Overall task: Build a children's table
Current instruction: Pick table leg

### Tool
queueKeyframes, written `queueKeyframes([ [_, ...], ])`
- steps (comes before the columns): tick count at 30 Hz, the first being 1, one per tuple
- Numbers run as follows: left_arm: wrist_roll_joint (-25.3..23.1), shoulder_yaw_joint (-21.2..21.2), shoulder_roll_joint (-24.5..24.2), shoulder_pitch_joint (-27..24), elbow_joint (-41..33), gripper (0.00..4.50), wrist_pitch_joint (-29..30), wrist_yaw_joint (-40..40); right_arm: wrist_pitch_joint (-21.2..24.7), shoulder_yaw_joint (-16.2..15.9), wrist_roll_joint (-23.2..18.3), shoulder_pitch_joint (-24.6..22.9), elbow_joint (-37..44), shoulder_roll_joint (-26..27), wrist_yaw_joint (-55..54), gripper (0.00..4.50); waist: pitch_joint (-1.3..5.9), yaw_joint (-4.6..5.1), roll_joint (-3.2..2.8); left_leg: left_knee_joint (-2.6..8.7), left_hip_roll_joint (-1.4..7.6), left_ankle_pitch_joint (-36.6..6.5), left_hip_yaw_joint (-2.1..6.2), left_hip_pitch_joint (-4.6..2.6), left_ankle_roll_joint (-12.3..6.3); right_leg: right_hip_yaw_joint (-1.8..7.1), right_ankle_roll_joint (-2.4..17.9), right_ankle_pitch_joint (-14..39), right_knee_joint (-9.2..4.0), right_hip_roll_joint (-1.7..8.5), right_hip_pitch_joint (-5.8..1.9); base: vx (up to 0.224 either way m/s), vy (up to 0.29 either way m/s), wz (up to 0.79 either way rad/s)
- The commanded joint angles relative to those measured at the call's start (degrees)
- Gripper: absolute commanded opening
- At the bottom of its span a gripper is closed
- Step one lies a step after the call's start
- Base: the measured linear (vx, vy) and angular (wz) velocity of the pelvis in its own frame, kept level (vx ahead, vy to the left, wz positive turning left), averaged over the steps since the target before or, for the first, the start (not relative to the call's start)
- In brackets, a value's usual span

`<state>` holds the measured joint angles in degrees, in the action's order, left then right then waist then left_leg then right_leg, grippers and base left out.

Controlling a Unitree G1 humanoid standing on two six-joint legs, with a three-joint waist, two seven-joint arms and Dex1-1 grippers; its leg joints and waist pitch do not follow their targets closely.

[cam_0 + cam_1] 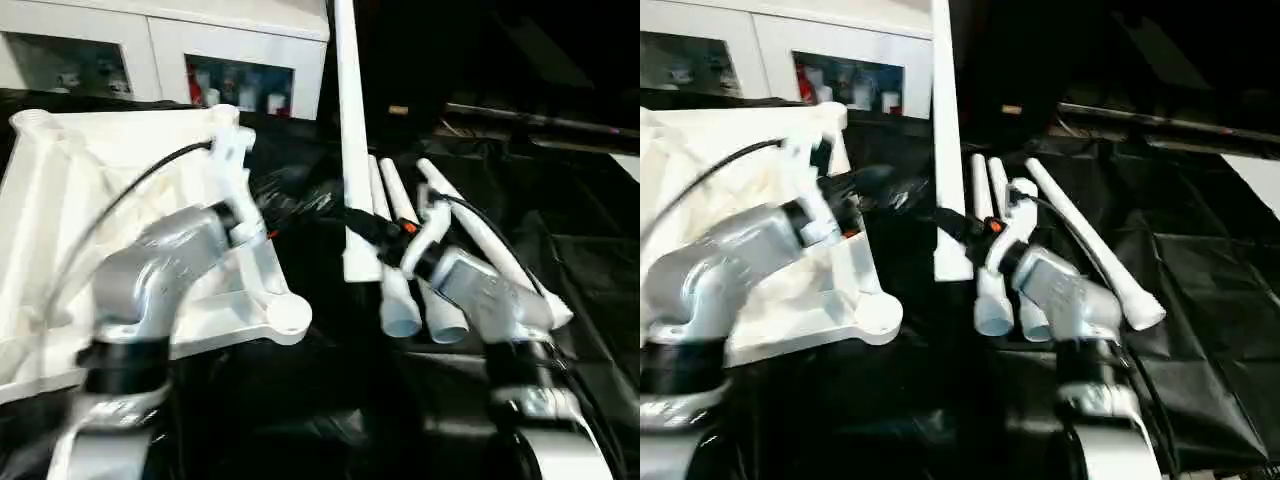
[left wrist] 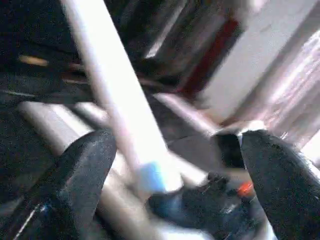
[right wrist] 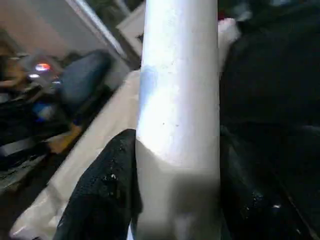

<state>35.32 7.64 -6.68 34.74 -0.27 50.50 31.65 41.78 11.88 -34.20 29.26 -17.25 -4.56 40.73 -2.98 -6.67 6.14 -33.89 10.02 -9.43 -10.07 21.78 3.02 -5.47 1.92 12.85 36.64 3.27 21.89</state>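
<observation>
Holding one leg [image 1: 352,150] upright in the clenched right gripper [image 1: 372,232], three legs [image 1: 425,290] lying just beside it, left gripper [image 1: 240,190] released beside the upright leg, the top [image 1: 60,220] legless, all four sockets unfilled.

Upright leg [image 1: 352,150] runs past the top edge; tabletop [image 1: 60,200] cropped left.

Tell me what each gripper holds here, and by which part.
The right gripper holds an upright table leg near its thick lower end. The left gripper is open and holds nothing.
</observation>
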Motion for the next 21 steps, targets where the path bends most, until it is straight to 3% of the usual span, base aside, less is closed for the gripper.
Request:
queueKeyframes([
  [1,2.79,0.31,1.20,1.48,0.55,4.50,2.06,-0.70,0.77,0.10,-1.90,0.28,3.02,-0.76,1.66,1.91,3.53,-0.47,-0.37,3.60,3.65,-6.61,1.22,-0.91,0.34,3.93,8.44,5.29,-4.87,6.19,-3.06,0.000,0.000,0.00],
  [6,6.14,2.04,4.35,3.24,1.83,4.50,5.63,-2.95,2.96,-0.26,-4.05,-0.77,6.10,-1.51,3.68,1.91,3.31,-0.40,0.07,3.63,3.71,-7.22,1.21,-0.97,0.40,3.93,6.34,10.04,-5.46,6.13,-2.87,0.000,0.000,0.00],
  [7,6.19,2.06,4.68,3.26,2.00,4.50,5.87,-3.30,3.30,-0.43,-4.39,-0.94,6.50,-1.72,4.17,1.91,3.31,-0.33,0.44,3.64,3.77,-6.98,1.22,-0.95,0.35,3.91,6.09,10.04,-5.49,6.11,-2.83,0.000,0.000,0.00],
  [8,6.30,2.29,4.97,3.35,2.13,4.50,6.27,-3.67,3.53,-0.63,-4.75,-1.14,6.88,-1.94,4.46,1.91,3.38,-0.53,0.17,3.64,3.80,-6.30,1.27,-0.96,0.32,3.91,5.80,9.56,-5.40,6.16,-2.90,0.000,0.000,0.00],
  [14,7.54,2.28,6.21,3.86,2.11,4.50,6.26,-4.46,5.30,-2.20,-6.11,-2.35,10.09,-3.33,6.34,1.91,3.54,-0.67,0.24,3.57,4.01,-3.31,1.29,-1.08,-0.18,3.84,7.15,2.54,-4.78,6.01,-2.91,0.000,0.000,0.00],
  [17,6.35,1.90,6.13,4.30,3.59,4.50,5.78,-5.29,5.60,-2.43,-6.60,-2.68,11.06,-3.52,6.72,1.91,3.50,-0.68,0.30,3.55,3.93,-3.89,1.23,-1.10,-0.13,3.88,7.24,2.71,-4.97,6.10,-2.96,0.000,0.000,0.00],
  [21,3.55,0.72,5.57,4.87,5.55,4.50,4.91,-6.57,5.44,-2.73,-6.74,-3.36,12.20,-3.79,6.65,1.90,3.37,-0.87,-0.27,3.72,3.99,-5.83,1.40,-1.10,0.90,3.94,6.14,5.21,-5.31,6.21,-3.04,0.000,0.000,0.00],
])
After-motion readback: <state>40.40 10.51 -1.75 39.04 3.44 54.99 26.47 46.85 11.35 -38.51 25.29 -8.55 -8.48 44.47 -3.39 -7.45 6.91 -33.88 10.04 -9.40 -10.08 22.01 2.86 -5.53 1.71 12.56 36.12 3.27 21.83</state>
